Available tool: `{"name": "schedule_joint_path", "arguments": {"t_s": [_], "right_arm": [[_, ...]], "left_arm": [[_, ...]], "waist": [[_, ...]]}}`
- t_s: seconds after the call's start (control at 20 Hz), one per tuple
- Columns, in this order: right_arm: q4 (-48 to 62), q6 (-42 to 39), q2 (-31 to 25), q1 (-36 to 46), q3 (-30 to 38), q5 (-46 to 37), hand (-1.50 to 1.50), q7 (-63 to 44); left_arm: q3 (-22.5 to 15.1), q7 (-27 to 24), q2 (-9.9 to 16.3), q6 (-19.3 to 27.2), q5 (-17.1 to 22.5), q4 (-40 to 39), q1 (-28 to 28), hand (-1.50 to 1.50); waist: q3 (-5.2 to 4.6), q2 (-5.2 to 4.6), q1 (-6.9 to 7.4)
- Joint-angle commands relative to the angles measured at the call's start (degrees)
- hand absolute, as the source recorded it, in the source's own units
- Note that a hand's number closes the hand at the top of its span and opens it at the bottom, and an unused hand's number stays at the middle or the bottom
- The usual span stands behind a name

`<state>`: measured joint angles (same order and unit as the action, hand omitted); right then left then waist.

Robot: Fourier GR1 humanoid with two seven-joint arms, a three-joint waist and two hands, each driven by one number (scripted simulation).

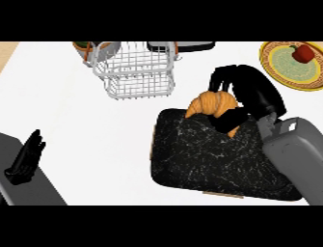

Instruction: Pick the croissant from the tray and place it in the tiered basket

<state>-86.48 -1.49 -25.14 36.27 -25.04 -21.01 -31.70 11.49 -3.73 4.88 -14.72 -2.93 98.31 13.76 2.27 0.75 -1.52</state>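
An orange croissant (211, 104) sits at the far edge of the black marbled tray (207, 159). My right hand (253, 94) is curled over it, fingers arching round its far side and thumb against its near side. The white wire tiered basket (137, 67) stands farther back and to the left, apart from the hand. My left hand (27, 157) rests at the lower left, fingers straight and pointing up, away from everything.
A yellow patterned plate (319, 72) with a red item (302, 53) on it sits at the back right. An orange-rimmed bowl (86, 48) stands behind the basket's left side. A dark object (192, 46) lies behind the basket. White counter stretches between basket and left hand.
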Motion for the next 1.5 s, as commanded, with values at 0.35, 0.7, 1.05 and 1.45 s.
{"name": "schedule_joint_path", "arguments": {"t_s": [0.35, 0.7, 1.05, 1.45], "right_arm": [[-10.8, -4.4, -5.5, 11.9, 9.9, 3.7, 1.50, -4.7], [-6.7, -6.6, -2.6, 21.4, 10.2, 3.2, 1.50, -12.6], [2.5, -4.8, 1.4, 26.5, 10.2, 1.0, 1.50, -13.1], [13.4, -4.3, 5.4, 30.0, 8.7, -0.6, 1.50, -7.0]], "left_arm": [[-1.2, 5.8, -4.7, 8.6, -5.6, -6.9, -0.8, 0.00], [-1.9, 6.3, -4.7, 7.6, -6.5, -5.8, -1.7, 0.00], [-3.3, 5.9, -4.7, 7.2, -6.7, -6.2, -1.4, 0.00], [-2.2, 7.1, -4.7, 6.0, -6.9, -5.3, -2.6, 0.00]], "waist": [[-2.37, -0.76, -0.71], [-2.43, -1.03, 1.25], [-2.38, -1.55, 2.49], [-2.28, -1.98, 3.11]]}}
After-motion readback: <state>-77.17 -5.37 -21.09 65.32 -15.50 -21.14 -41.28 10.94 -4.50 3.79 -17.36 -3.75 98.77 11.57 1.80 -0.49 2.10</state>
